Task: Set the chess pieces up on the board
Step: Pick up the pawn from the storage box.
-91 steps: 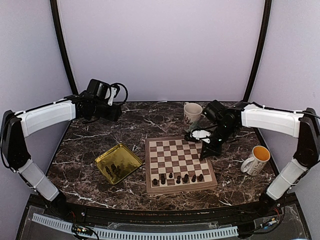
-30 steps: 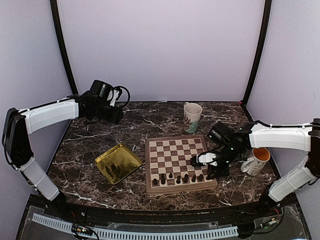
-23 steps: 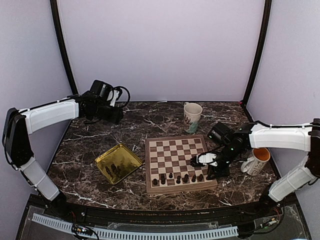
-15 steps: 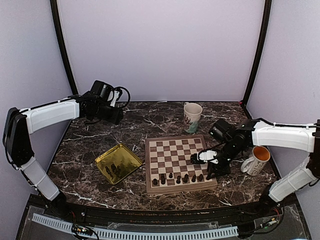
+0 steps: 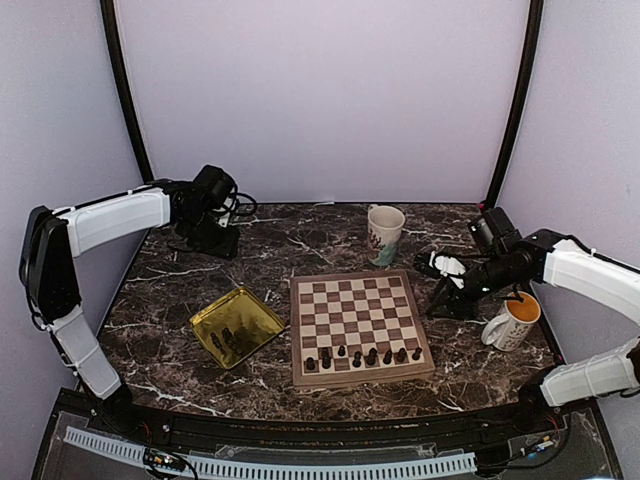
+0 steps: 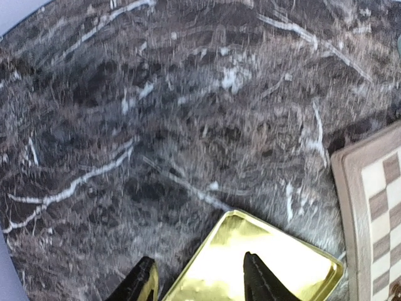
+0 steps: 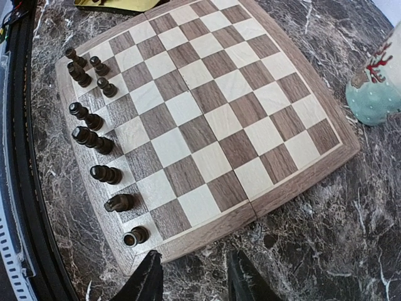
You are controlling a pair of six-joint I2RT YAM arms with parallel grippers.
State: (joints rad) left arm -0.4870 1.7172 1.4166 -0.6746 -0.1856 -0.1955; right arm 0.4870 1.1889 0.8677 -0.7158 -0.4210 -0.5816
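Square wooden chessboard (image 5: 352, 300) (image 7: 207, 119) with brown and cream squares, toward the front edge of the dark marble table (image 5: 300, 240), slightly right of centre. Row of small dark chess pieces (image 5: 371, 355) (image 7: 92, 139) upright along the board's near edge. Further dark pieces (image 5: 228, 338) in the shiny gold square tray (image 5: 258, 318) (image 6: 294, 269), just left of the board.

Right gripper (image 5: 440, 306) (image 7: 194, 279): hovers over the marble just off the board's right rim, between the board and the white mug with orange lining (image 5: 515, 320); fingers apart, nothing between them.

Left gripper (image 5: 222, 246) (image 6: 197, 285): hangs over the table close to the tray's far corner; fingers moderately spread, holding nothing.

White patterned mug (image 5: 385, 228) (image 7: 376, 88) near the far edge, beyond the board's far right corner.
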